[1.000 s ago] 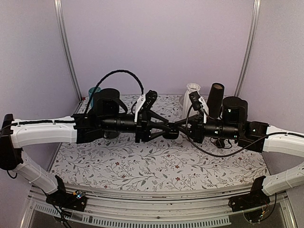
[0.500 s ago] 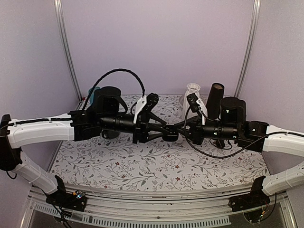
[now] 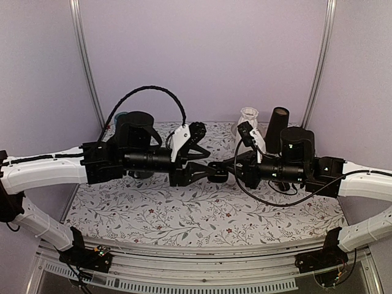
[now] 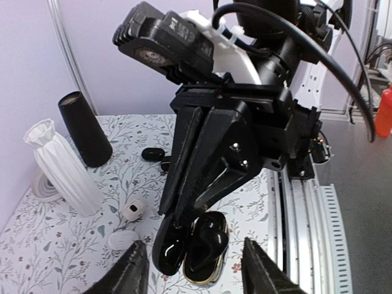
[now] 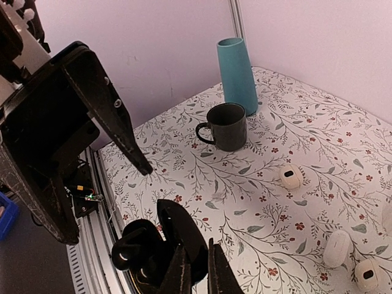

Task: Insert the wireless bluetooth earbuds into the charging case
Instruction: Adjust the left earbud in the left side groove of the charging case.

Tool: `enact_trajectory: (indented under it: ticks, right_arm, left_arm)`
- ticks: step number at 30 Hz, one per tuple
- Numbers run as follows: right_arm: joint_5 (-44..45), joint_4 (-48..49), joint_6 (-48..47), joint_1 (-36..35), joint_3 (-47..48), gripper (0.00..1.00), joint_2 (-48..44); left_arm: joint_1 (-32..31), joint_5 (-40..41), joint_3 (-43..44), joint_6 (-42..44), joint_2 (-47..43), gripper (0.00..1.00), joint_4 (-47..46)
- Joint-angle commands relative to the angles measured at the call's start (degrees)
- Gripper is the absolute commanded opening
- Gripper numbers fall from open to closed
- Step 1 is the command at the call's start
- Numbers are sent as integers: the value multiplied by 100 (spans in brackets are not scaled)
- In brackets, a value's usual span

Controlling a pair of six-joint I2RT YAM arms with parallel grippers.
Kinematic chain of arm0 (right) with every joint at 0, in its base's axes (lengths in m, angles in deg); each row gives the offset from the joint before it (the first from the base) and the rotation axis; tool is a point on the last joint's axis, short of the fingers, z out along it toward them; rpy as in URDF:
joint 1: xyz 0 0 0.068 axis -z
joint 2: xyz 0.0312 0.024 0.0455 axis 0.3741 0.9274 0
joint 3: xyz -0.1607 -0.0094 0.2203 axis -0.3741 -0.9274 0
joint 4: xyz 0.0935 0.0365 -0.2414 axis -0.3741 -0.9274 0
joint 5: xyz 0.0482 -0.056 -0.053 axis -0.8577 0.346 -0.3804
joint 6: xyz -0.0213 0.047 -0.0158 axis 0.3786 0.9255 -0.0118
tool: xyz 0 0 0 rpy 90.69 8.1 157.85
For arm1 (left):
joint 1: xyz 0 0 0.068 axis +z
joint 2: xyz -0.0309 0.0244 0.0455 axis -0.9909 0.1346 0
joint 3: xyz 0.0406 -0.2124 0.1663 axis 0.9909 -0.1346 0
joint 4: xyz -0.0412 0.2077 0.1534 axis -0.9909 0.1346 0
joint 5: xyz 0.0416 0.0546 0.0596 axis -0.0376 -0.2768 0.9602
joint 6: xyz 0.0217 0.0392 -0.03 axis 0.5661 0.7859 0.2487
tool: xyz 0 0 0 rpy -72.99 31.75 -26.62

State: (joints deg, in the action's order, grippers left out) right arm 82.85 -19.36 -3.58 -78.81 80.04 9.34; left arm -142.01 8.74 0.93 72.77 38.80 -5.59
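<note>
The charging case (image 4: pixel 207 248) is glossy black with a gold rim, and its lid (image 4: pixel 166 252) is open. It hangs above the table in the right gripper (image 5: pixel 197 277), which is shut on the lid (image 5: pixel 184 236). Rounded glossy black lumps lie in the base (image 5: pixel 136 252); I cannot tell whether they are the earbuds. The left gripper (image 4: pixel 197 271) is open, with one finger on each side of the case and neither touching it. In the top view the left gripper (image 3: pixel 199 168) and the right gripper (image 3: pixel 223 166) meet at the case (image 3: pixel 217 174). Two small black pieces (image 4: pixel 154 154) lie by the black cone.
A grey mug (image 5: pixel 226 125) and a teal vase (image 5: pixel 237 76) stand at the back left. A white ribbed vase (image 4: pixel 61 165) and a black cone (image 4: pixel 82 128) stand at the back right. White pebble pieces (image 5: pixel 290 176) (image 5: pixel 337 247) (image 4: pixel 133 210) lie on the floral table. The metal table rail (image 4: pixel 306 208) runs along the near edge.
The left gripper has opened wider. The right arm has shifted slightly left with the case still held.
</note>
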Motion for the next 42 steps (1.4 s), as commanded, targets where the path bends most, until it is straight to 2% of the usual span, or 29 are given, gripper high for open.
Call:
enact_trajectory:
  ticks: [1,5,9,15,32,42]
  right_arm:
    - [374,60,1,-84,220,3,21]
    - [500,155,48,-114,176,3,-11]
    - [527,173,50,-125,179,3,-15]
    - [562,293,57,-143,162,3,-14]
    - [781,478,6,-320,205,3,109]
    - [824,459,-21,-354,239,3,121]
  left_arm:
    - [-233,1312,-110,-77,-178,58,-204]
    - [-250,1626,-637,-409,-451,67,-889]
    - [-248,1604,-863,-559,-517,75,-1027]
    - [-321,1653,-1048,-728,-445,79,-1275]
    - [-423,1546,-1000,-937,19,80,-1694]
    - [-414,1455,-981,-1157,114,74,-1826]
